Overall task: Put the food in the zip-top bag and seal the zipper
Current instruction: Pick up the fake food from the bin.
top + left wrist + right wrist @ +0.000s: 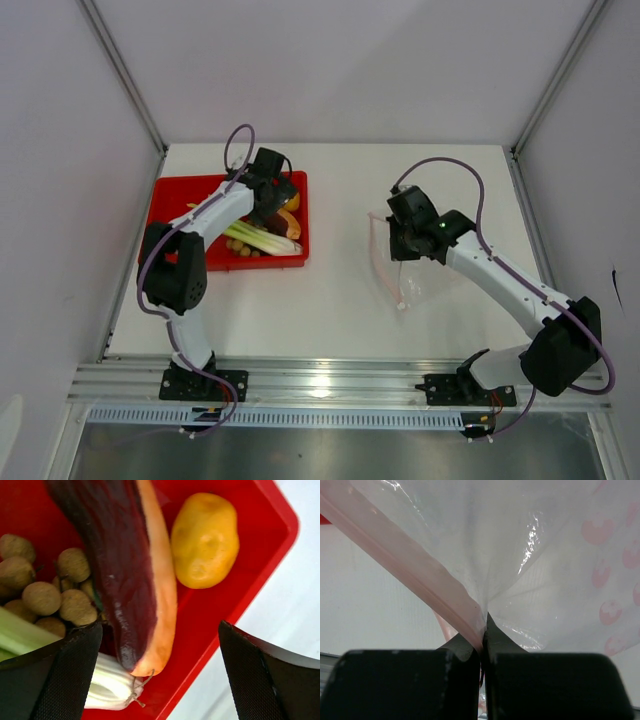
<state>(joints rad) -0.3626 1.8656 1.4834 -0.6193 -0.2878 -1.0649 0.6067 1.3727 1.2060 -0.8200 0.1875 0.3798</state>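
The left gripper (160, 645) hangs over the red tray (250, 580) with its jaws spread wide and nothing between them. Straight ahead of the gap lies the sweet potato (117, 580), dark purple-brown and glossy, narrowing to a tip near the fingers. Its right side is pale orange and smooth, with its rounded end reaching in between the fingertips. Further ahead and to the right sits the fruit (205, 540), a dull yellow, lumpy oval that lies apart from the sweet potato. Ahead of the left finger (65, 680) is the bunch of berries (55, 590), tan, round and matt, touching one another. The stalks (107, 690) run under that finger. They are green at one end and white at the other, where a small root tuft sits just beside the sweet potato's tip. Beyond the right finger come the tray's rim and the white table (300, 605).

The right gripper (482, 647) is well apart from the tray, over the table, and clamped tight on the bag (545, 555). The bag rises ahead of the fingers as clear, crinkled, shiny film with faint pink dots on the right. The zipper (410, 565), a pale pink band, runs from the pinch up and to the left. Whether the bag rests on the table I cannot tell.
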